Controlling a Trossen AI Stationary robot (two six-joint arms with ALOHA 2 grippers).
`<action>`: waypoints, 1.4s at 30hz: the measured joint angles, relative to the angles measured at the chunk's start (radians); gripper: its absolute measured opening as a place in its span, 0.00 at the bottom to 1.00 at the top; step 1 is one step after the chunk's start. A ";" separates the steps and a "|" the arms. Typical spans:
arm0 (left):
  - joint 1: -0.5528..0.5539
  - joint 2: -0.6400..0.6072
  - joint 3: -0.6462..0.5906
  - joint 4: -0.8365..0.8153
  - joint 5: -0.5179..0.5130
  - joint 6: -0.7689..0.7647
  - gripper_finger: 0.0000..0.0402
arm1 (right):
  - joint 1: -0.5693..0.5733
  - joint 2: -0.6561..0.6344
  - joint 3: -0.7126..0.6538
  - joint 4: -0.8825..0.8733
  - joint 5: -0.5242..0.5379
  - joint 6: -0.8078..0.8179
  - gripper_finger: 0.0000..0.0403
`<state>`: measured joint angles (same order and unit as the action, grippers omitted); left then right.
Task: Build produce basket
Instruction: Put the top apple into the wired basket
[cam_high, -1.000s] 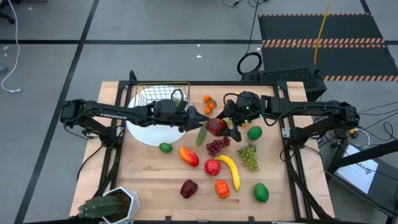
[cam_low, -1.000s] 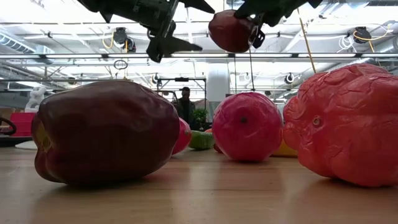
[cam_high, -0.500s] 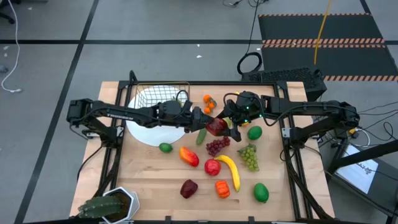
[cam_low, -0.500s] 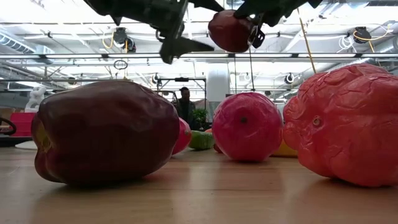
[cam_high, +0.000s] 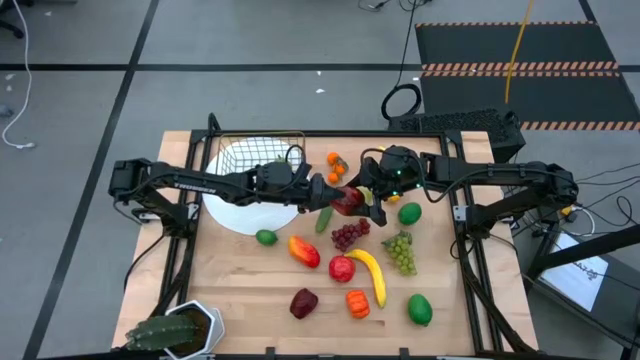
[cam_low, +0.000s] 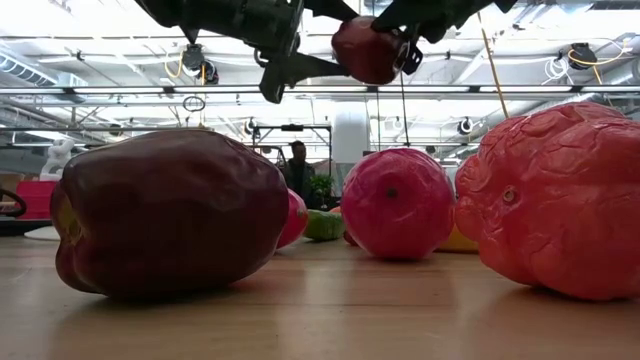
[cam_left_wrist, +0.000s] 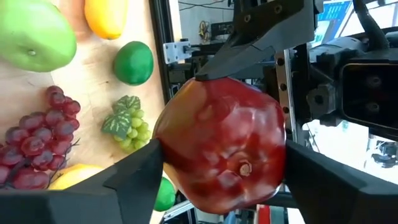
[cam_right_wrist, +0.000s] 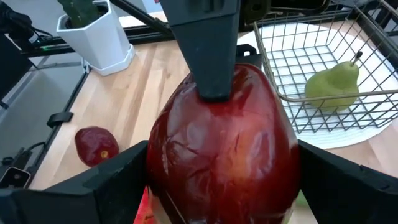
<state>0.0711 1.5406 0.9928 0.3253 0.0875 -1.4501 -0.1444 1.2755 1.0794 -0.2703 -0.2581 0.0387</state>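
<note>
Fingers of our left gripper (cam_high: 335, 193) have closed in around the dark red apple (cam_high: 348, 201) our right gripper (cam_high: 366, 200) holds: handover toward the wire basket (cam_high: 232, 152) underway.

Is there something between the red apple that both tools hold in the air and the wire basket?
Only the left tool and its arm lie between the apple and the basket. The right tool grips the apple's other side.
</note>
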 joint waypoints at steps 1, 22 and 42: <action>0.000 0.000 0.000 0.003 0.000 0.004 0.72 | 0.000 0.000 0.000 0.001 0.000 -0.002 0.88; 0.052 0.002 0.000 0.102 0.013 0.064 0.65 | -0.036 -0.060 0.001 -0.011 -0.008 0.113 0.97; 0.154 -0.004 0.000 0.219 0.075 0.095 0.63 | -0.152 -0.181 0.000 -0.028 0.016 0.168 0.99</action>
<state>0.2247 1.5364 0.9928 0.5440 0.1630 -1.3549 -0.2963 1.0942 1.0798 -0.2986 -0.2420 0.2065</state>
